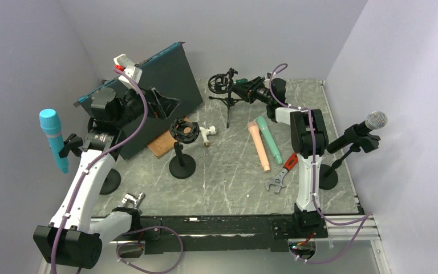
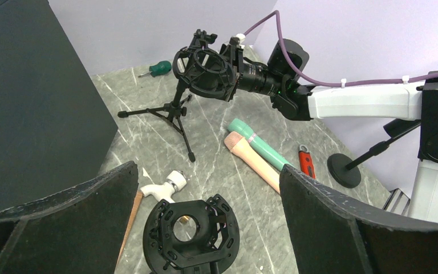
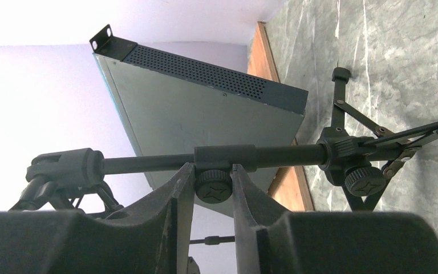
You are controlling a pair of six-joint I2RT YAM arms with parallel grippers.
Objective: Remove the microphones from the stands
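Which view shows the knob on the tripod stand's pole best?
The right wrist view: the knob is close and centred, the right gripper part open around it. In the top and left wrist views the tripod stand is seen whole, but the knob is too small or hidden to make out.

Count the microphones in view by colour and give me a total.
Blue microphone: 1
Pink microphone: 1
Green microphone: 1
Black microphone with a silver head: 1
Total: 4
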